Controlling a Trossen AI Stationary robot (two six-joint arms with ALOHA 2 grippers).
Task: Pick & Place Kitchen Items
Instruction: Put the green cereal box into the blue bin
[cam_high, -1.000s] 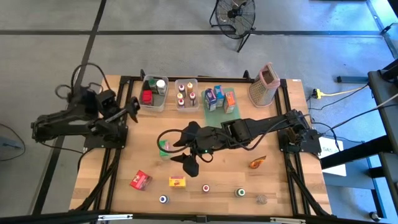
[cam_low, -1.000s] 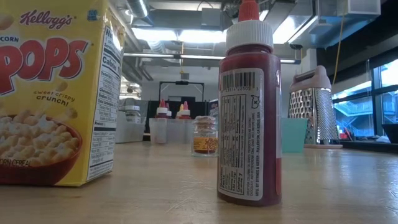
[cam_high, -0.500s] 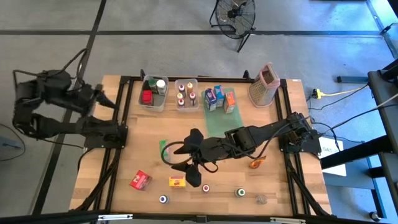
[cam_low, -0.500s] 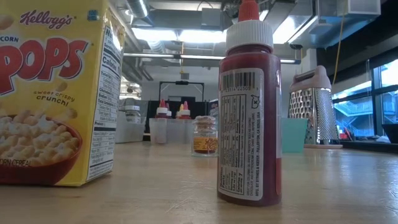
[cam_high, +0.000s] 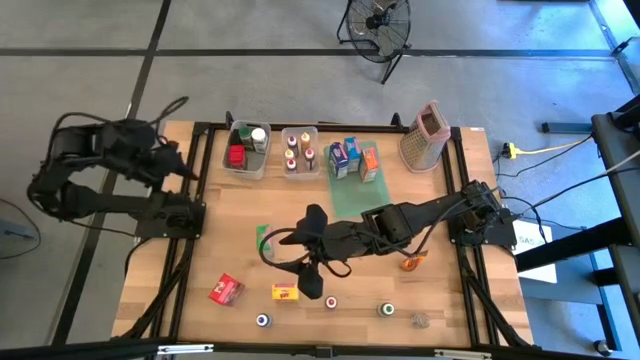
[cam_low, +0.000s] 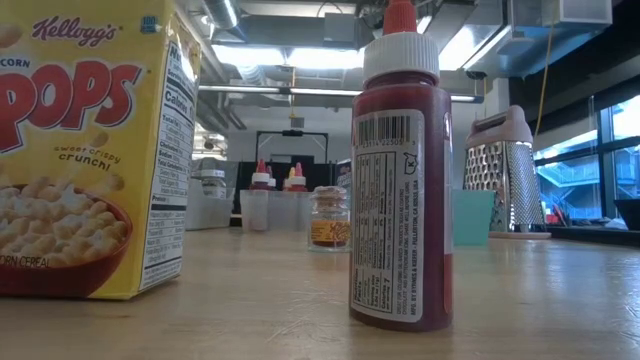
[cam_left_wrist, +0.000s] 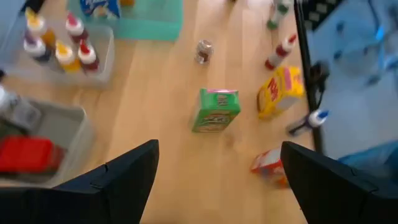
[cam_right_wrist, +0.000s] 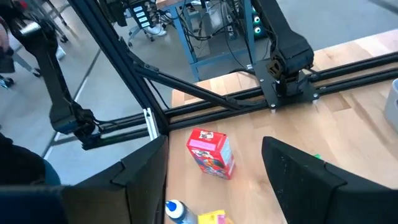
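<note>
Kitchen items still loose sit along the table's (cam_high: 200, 250) 6 o'clock edge: red carton (cam_high: 226, 290), yellow carton (cam_high: 285, 292), small jars; green carton (cam_high: 262, 238) lies nearer centre. Sorted ones fill clear bins (cam_high: 247, 152) and green tray (cam_high: 352, 190) at 12. Right pincer (cam_high: 292, 262) hangs wide, empty, betw. green and yellow cartons, prob. lining up a pick. Left pincer (cam_left_wrist: 214, 180) wide, empty, moving over table edge at 9.

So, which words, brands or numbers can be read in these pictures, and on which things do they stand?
"Kellogg's": yellow cereal box, top.
"POPS": same box, large letters.
"sweet crispy crunch!": same box, under "POPS".
"Calories": same box, side panel; the rest there is too small.
Red sauce bottle: barcode and fine print, too small to read.
High and wrist views: all labels too blurred.
</note>
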